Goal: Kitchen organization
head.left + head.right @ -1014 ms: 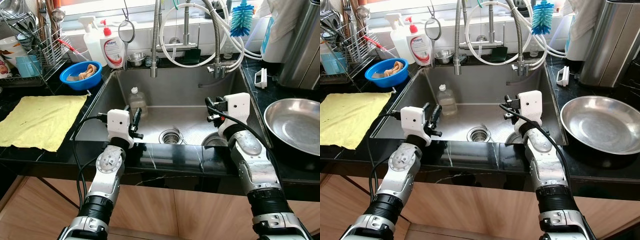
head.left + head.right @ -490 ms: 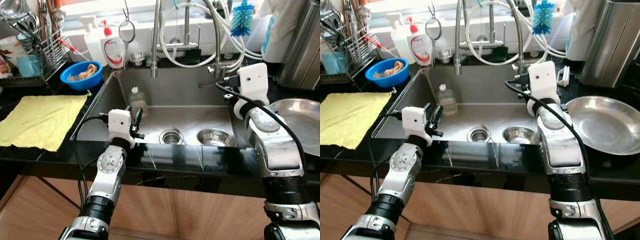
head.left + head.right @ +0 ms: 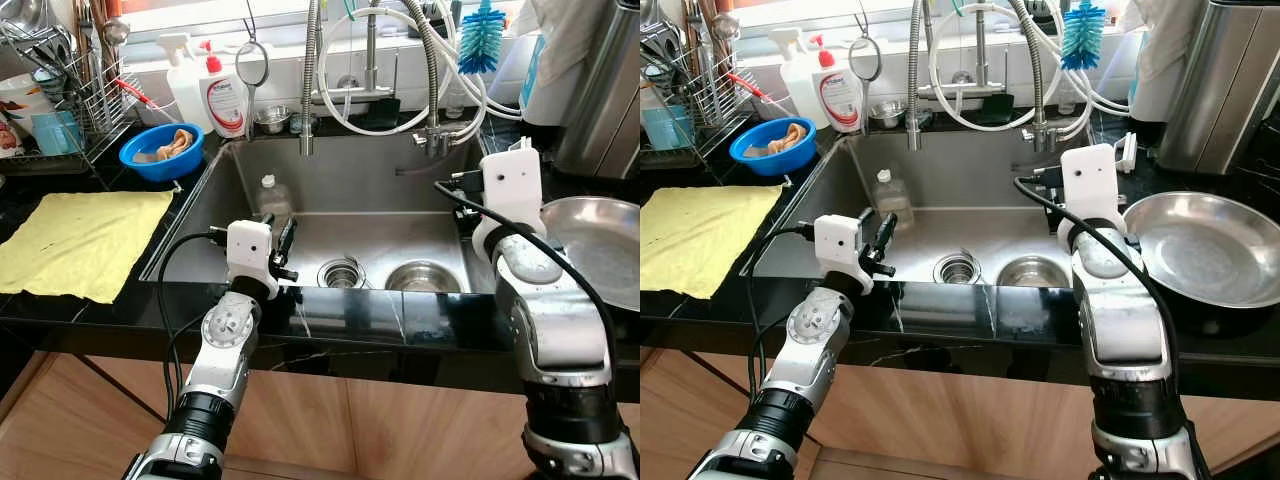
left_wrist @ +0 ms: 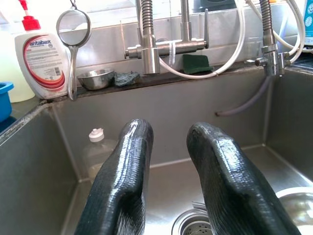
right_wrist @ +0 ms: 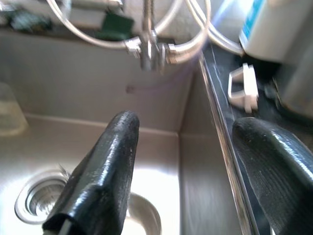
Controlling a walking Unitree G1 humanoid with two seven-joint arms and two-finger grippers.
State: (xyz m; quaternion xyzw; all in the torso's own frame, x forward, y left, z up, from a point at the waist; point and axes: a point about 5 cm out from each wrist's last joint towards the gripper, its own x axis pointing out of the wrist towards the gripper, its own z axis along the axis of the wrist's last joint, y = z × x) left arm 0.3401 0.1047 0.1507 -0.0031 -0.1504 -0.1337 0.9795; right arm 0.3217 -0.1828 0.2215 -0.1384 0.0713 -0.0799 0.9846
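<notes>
The one readable word is "antabax", printed in dark letters on the white part of the label on the white soap bottle (image 4: 43, 61) with the red pump top, which stands on the counter behind the sink's corner, just beside the hanging strainer. Smaller lines of print sit below it on the same label, too fine to read. In the head views the same bottle (image 3: 226, 98) shows its red and white label, but the lettering there cannot be made out

The steel bowl (image 3: 424, 276) in the sink (image 3: 330, 190) is partly hidden behind the counter edge (image 3: 400, 310).
</notes>
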